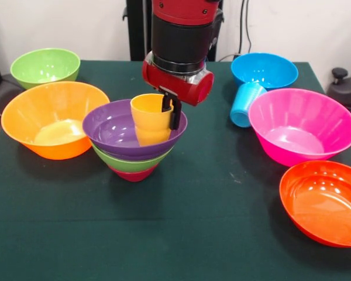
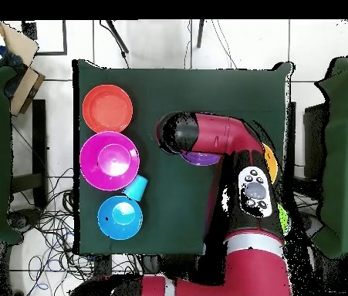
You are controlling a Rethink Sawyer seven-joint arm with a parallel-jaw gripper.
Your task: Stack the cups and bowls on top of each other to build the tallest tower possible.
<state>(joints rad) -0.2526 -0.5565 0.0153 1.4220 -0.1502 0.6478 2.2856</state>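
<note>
The tower stands at the table's middle: a purple bowl (image 1: 114, 126) nested on a green bowl (image 1: 128, 161) on a small crimson bowl (image 1: 134, 174). The yellow-orange cup (image 1: 147, 120) stands upright inside the purple bowl. My gripper (image 1: 171, 108) comes down from above, its black fingers (image 1: 176, 114) straddling the cup's right rim and closed on the wall. In the overhead view the arm hides the gripper and the cup; only a sliver of the purple bowl (image 2: 201, 159) shows. The light blue cup (image 1: 244, 104) lies on its side between the blue and pink bowls.
A large orange bowl (image 1: 52, 117) and a green bowl (image 1: 45, 65) sit left of the tower. A blue bowl (image 1: 264, 69), a large pink bowl (image 1: 301, 126) and a red-orange bowl (image 1: 324, 202) sit on the right.
</note>
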